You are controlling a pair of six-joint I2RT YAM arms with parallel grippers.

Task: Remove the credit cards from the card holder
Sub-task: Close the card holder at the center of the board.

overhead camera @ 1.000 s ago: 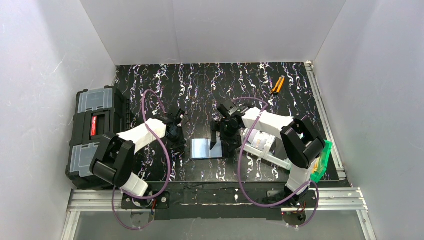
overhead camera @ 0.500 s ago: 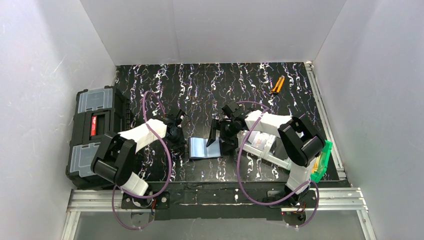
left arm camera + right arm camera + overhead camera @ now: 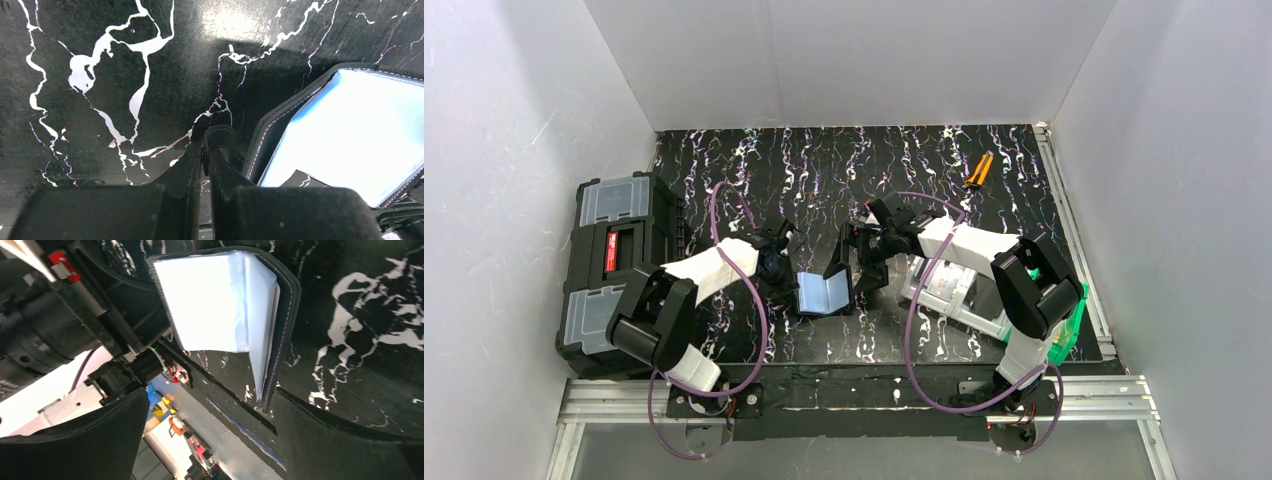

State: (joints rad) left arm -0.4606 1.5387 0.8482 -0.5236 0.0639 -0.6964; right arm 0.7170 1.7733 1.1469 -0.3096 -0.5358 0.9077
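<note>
Opening step, apparently: card holder stands half-open, left claw pressed together at its edge, right claw spread — next, pinch a card.

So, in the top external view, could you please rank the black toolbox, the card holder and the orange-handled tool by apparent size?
1. black toolbox, clearly the largest.
2. card holder, lying partly open.
3. orange-handled tool, the smallest, though it lies farther from the camera, which shrinks it somewhat.

Card holder flanked by left gripper, right gripper; far side open.
</note>
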